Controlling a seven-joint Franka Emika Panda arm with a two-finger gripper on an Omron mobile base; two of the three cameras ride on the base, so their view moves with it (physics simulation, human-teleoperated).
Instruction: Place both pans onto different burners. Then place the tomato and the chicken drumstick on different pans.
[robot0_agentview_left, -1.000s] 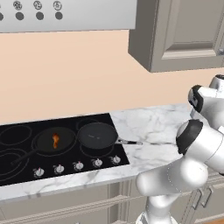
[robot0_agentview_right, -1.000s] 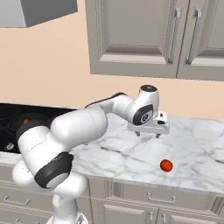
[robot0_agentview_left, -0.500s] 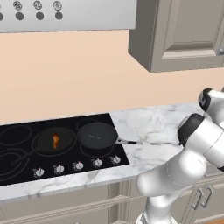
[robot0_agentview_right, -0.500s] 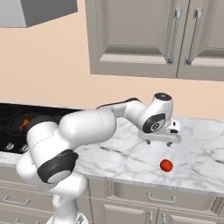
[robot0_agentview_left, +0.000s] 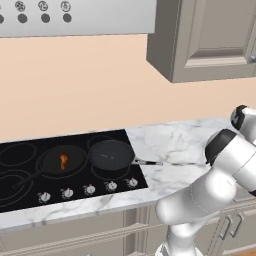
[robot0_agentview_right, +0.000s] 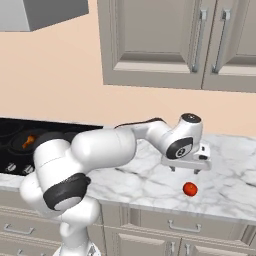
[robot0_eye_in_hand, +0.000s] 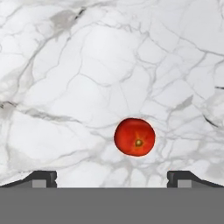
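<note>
With both matte black pans (robot0_agentview_left: 111, 154) on glossy cooktop burners (robot0_agentview_left: 30, 170) and orange-brown drumstick (robot0_agentview_left: 63, 160) in left one, tomato step underway — two-finger gripper (robot0_agentview_right: 186, 172) spread wide, empty, hovering above small red round tomato (robot0_eye_in_hand: 134, 136) on white marble counter (robot0_eye_in_hand: 87, 65), tomato a little right of and below centre in hand view — next: descend, centre, close

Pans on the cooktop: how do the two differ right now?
The left pan holds the chicken drumstick; the right pan is empty. The left pan's handle points toward the front left, over the glass; the right pan's handle points right, out over the marble counter. Both are round, black, and each sits on a burner.
</note>
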